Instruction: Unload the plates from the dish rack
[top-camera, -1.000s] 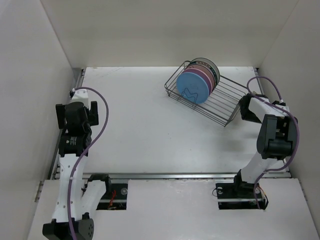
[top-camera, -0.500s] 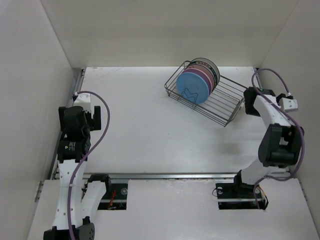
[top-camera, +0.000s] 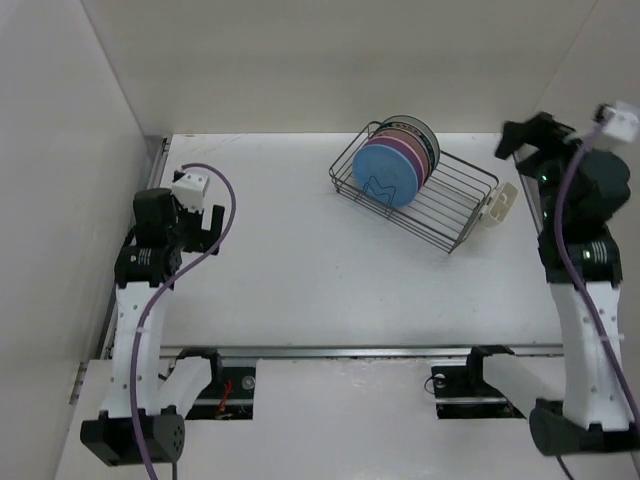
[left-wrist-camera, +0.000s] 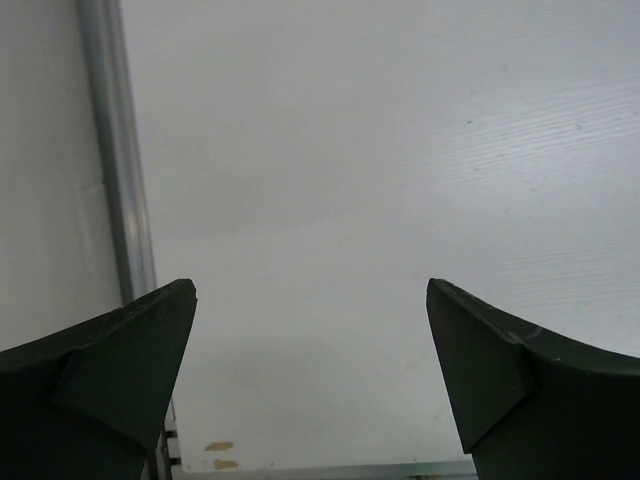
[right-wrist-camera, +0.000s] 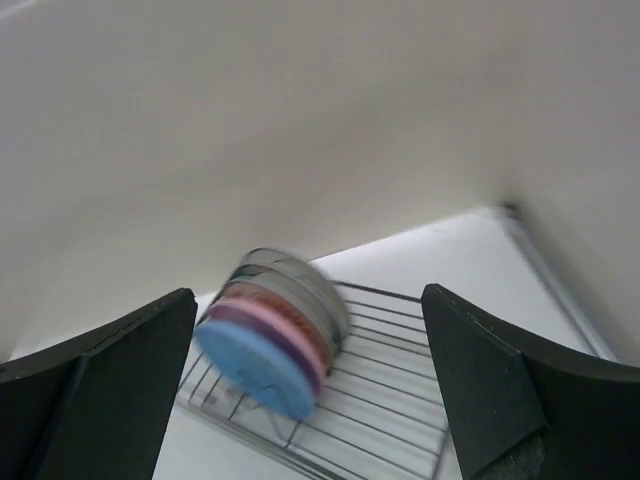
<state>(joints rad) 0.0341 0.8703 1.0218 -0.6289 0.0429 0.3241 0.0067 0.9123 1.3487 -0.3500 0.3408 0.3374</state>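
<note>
Far right of the white table (top-camera: 300, 260): dark wire dish rack (top-camera: 452, 205), set at a slant to the table edges. The small beige cutlery holder (top-camera: 500, 204) sits at its right end.

The plates stand on edge, packed face to face in the rack's left, far end:
- light blue round plate (top-camera: 388, 174) at the front, facing near-left
- pink round plate (top-camera: 414, 158) just behind it
- white patterned plates (top-camera: 428, 134) at the back (their patterns are too blurred in your right wrist view to read)

Your right gripper (top-camera: 512, 140): raised off the table beyond the rack's right end, fingers pointing toward the plates. It is spread wide and holds nothing. In its wrist view the gripper (right-wrist-camera: 308, 293) frames the stack. The blue plate (right-wrist-camera: 255, 365) and the rack wires (right-wrist-camera: 385, 410) lie below and well clear of both fingertips, with no contact.

Your left gripper (top-camera: 210, 228): over the left side of the table, well apart from the rack. In its wrist view the gripper (left-wrist-camera: 310, 287) is spread wide and holding nothing. You see only bare table (left-wrist-camera: 350, 150) between the fingers, plus a metal rail (left-wrist-camera: 110, 150) along the left edge.

All plates are still in the rack.
</note>
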